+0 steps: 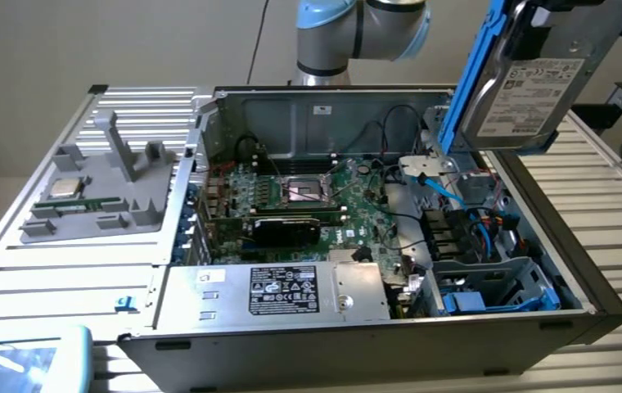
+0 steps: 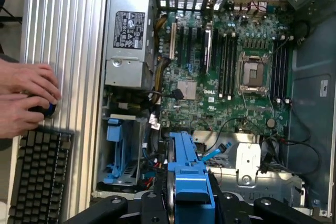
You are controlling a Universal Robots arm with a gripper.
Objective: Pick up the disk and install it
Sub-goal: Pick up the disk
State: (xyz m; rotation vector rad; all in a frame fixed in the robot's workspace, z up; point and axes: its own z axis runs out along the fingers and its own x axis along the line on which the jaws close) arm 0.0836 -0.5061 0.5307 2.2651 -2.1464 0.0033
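The disk (image 1: 524, 90), a silver-grey drive with a white barcode label in a bright blue carrier (image 1: 475, 74), hangs upright in the air above the far right corner of the open computer case (image 1: 376, 340). My gripper (image 1: 560, 24) is shut on its upper end. In the wrist view the blue carrier (image 2: 189, 177) sticks out edge-on between my black fingers (image 2: 113, 205), over the bare metal floor beside the motherboard (image 2: 231, 61). The drive cage (image 1: 486, 286) with blue rails sits at the case's near right corner, well below the disk.
A silver power supply (image 1: 284, 291) with a black label fills the case's near side. Cables (image 1: 442, 176) cross under the disk. A grey holder (image 1: 104, 188) with a small CPU chip (image 1: 65, 188) lies at the exterior view's left. A person's hands (image 2: 26, 98) rest by a keyboard (image 2: 37, 177).
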